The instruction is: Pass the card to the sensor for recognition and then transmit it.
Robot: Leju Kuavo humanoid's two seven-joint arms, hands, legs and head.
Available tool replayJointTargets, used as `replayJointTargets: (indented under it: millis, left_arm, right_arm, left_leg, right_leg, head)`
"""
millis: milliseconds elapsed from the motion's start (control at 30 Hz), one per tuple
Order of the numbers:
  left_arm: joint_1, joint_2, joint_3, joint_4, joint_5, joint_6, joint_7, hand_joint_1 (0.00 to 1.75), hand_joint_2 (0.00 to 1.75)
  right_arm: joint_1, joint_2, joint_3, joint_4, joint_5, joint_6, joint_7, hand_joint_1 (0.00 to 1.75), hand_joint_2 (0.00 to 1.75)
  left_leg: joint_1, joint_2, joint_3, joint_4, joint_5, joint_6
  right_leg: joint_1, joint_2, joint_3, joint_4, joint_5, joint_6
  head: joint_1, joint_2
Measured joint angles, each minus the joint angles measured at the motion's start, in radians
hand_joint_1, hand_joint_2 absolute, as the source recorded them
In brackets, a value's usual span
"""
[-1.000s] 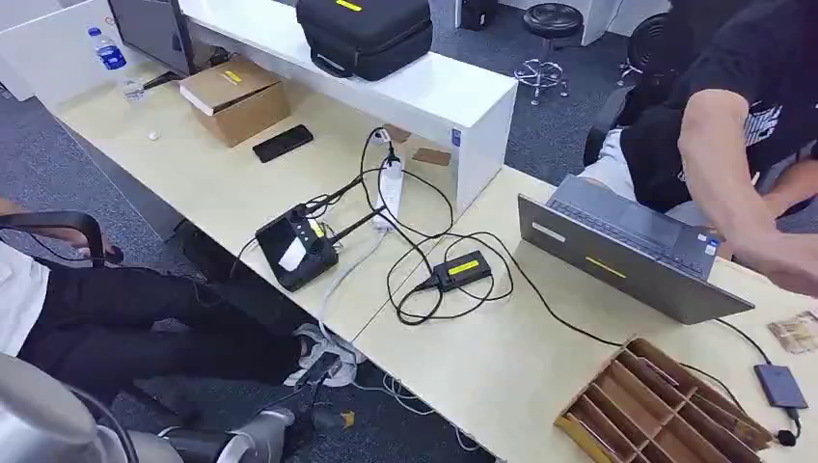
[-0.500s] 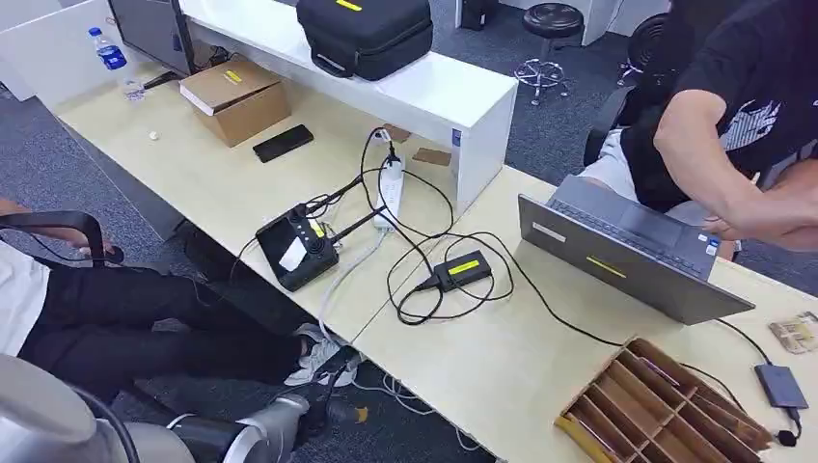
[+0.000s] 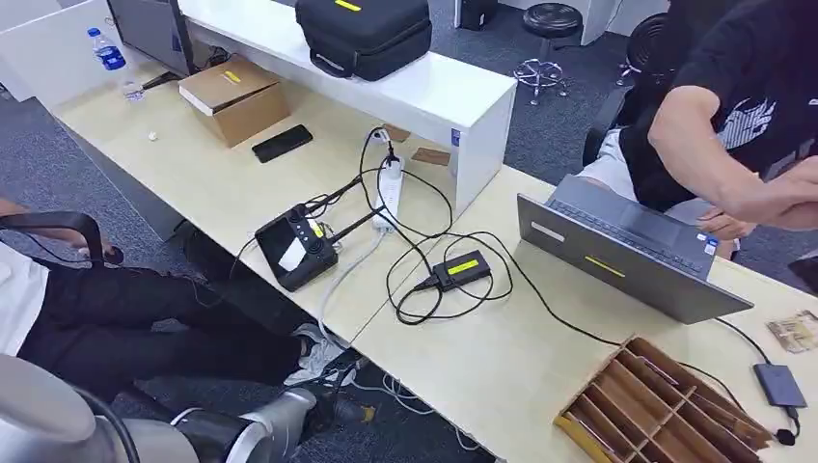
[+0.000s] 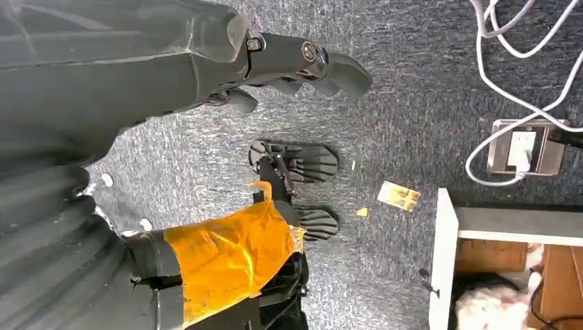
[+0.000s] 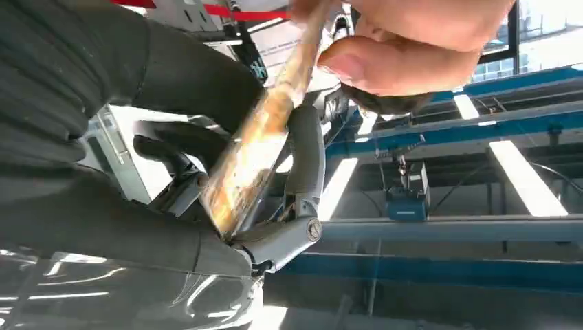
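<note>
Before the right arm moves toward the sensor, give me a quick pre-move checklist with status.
1. Card in the right robot hand: ok, it lies between the thumb and the fingers.
2. Person's hand off the card: not ok, it is pinching the card's far end.
3. Firm grip by the robot hand: cannot tell, the contact is blurred.
4. Left robot hand free: ok, it hangs over the floor with nothing in it.
5. Desk path: not ok, cables loop across it and the laptop stands open.
6. Sensor located: cannot tell which device on the desk it is.
</note>
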Motion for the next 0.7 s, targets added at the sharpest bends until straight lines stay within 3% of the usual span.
replayJointTargets:
  millis: [133, 233, 467, 700]
  left_arm:
    - [0.0, 0.0, 0.0, 0.0, 0.005, 0.0, 0.001, 0.0, 1.75]
    - [0.005, 0.002, 0.0, 0.0, 0.024, 0.0, -0.007, 0.0, 1.75]
    - [0.064, 0.02, 0.014, 0.0, 0.092, -0.003, -0.082, 0.0, 1.75]
    - [0.125, 0.04, 0.055, 0.0, 0.128, -0.007, -0.121, 0.0, 1.75]
  right_arm:
    - [0.0, -0.005, 0.01, -0.003, -0.044, 0.002, -0.033, 1.75, 1.75]
    - [0.05, -0.026, 0.013, -0.08, -0.183, 0.028, -0.093, 1.75, 1.75]
    - [0.371, -0.102, -0.03, -0.422, -0.53, 0.108, -0.18, 1.75, 1.75]
    - [0.631, -0.205, -0.122, -0.55, -0.514, 0.136, -0.155, 1.75, 1.75]
  left_leg:
    - [0.0, 0.0, 0.0, 0.0, 0.0, 0.0]
    - [0.0, 0.0, 0.0, 0.0, 0.0, 0.0]
    - [0.0, -0.001, 0.0, 0.0, -0.003, 0.0]
    - [0.0, 0.0, -0.001, 0.0, -0.003, 0.001]
  right_leg:
    - [0.0, 0.0, 0.0, 0.0, 0.0, 0.0]
    - [0.0, 0.0, 0.0, 0.0, 0.0, 0.0]
    - [0.0, -0.001, 0.0, -0.001, -0.002, 0.0]
    - [0.0, -0.001, 0.0, -0.002, -0.003, 0.0]
  head:
    - [0.0, 0.0]
    - [0.0, 0.0]
    - [0.0, 0.0]
    - [0.0, 0.0]
